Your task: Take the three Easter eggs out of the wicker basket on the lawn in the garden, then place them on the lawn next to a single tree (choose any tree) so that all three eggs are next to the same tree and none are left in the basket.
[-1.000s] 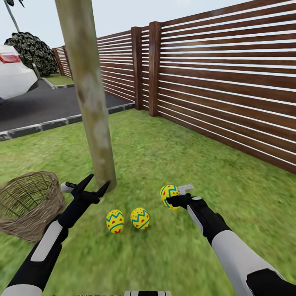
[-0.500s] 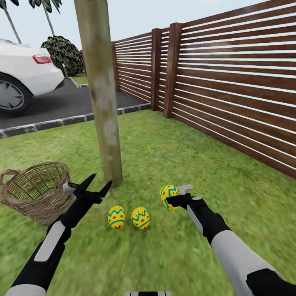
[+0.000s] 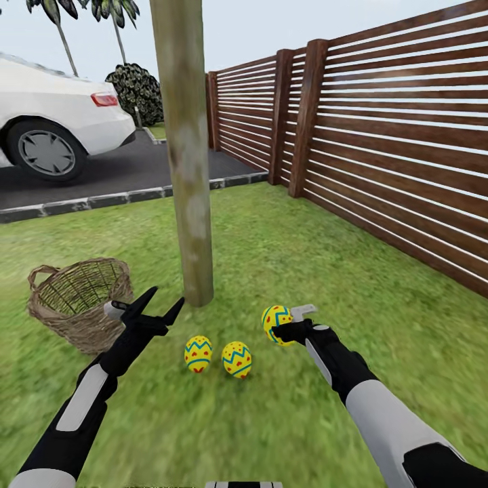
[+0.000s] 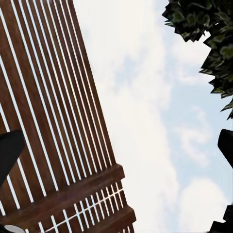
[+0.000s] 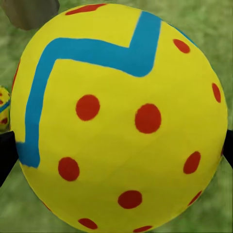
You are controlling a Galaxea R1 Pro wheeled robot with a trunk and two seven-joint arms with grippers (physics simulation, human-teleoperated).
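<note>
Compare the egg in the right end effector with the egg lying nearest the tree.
The held egg is off the grass, clamped in the right end effector; the egg nearest the tree lies free on the lawn, close to the trunk. The held egg shows round red dots; the lying egg shows red hearts. Both are yellow with blue zigzag bands.

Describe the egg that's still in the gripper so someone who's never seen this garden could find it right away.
Start at the tree on the lawn. Two eggs lie on the grass near its foot, one beside the other. The third egg is to their right, off the ground, clamped in the right gripper: yellow, blue zigzag, red dots.
</note>
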